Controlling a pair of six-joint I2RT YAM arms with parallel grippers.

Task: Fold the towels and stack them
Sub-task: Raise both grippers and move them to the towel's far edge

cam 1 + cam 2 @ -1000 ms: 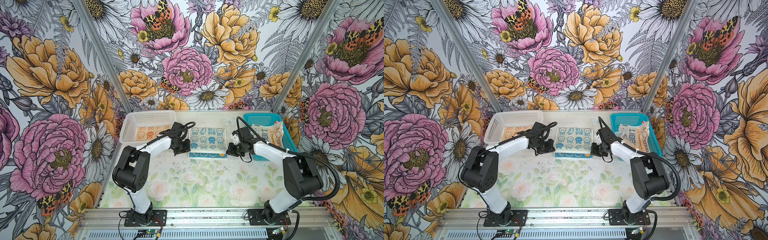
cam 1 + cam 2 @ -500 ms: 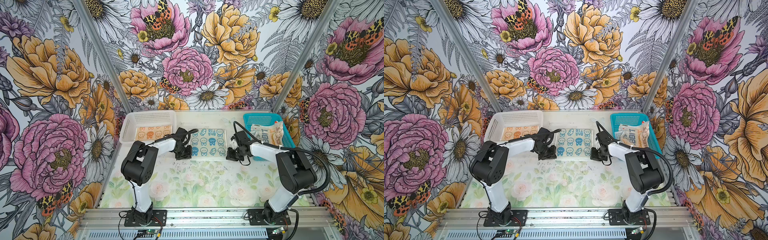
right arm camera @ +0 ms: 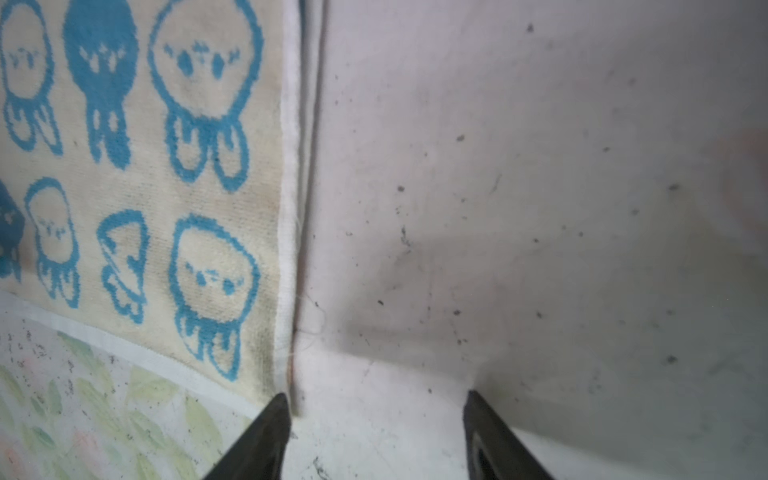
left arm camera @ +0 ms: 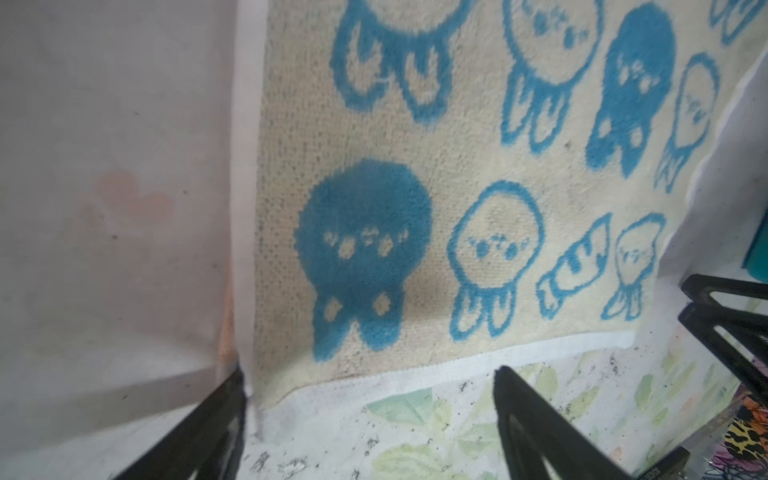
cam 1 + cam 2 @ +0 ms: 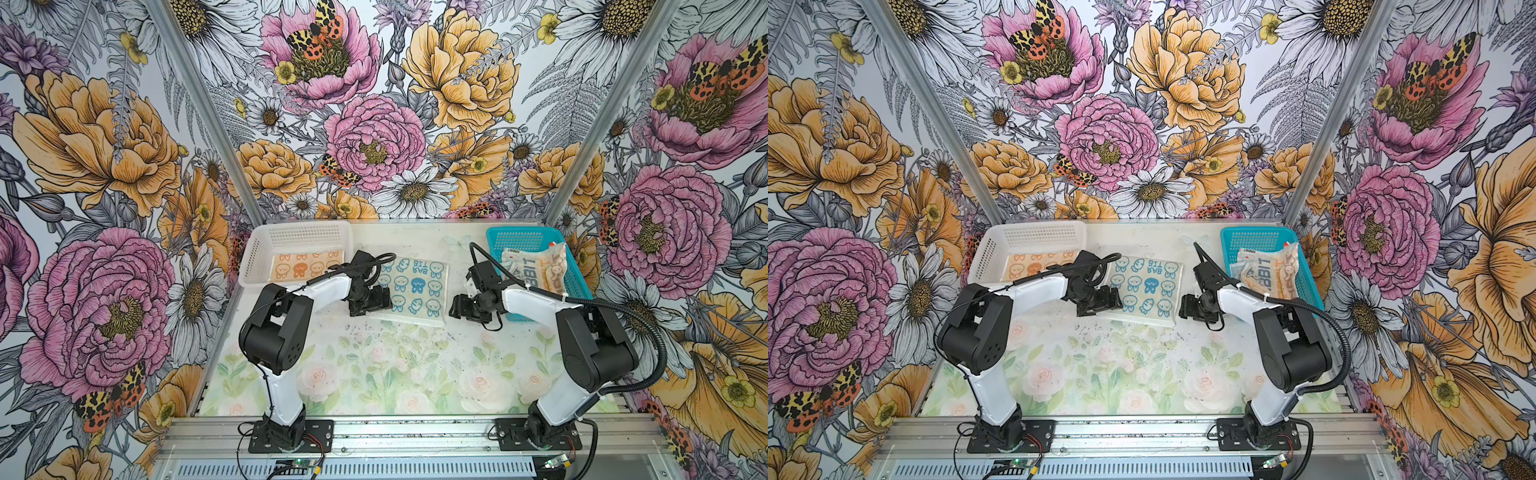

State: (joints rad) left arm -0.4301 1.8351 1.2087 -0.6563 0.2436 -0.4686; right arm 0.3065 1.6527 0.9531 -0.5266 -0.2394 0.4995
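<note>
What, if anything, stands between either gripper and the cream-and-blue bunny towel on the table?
Nothing visible does. The left gripper, jaws open, sits at the near left corner of the towel. The right gripper, also open, is just off its near right corner, over bare table.

a lab test cell: floral walls (image 5: 104, 270), aluminium frame (image 5: 415, 432).

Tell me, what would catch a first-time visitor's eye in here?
The huge flower wallpaper covering the walls grabs you first. On the table in the middle lies a cream towel printed with blue bunnies, with the left gripper and right gripper open at its near corners. A white basket at the back left holds an orange towel; a teal basket at the back right holds bunched towels.
</note>
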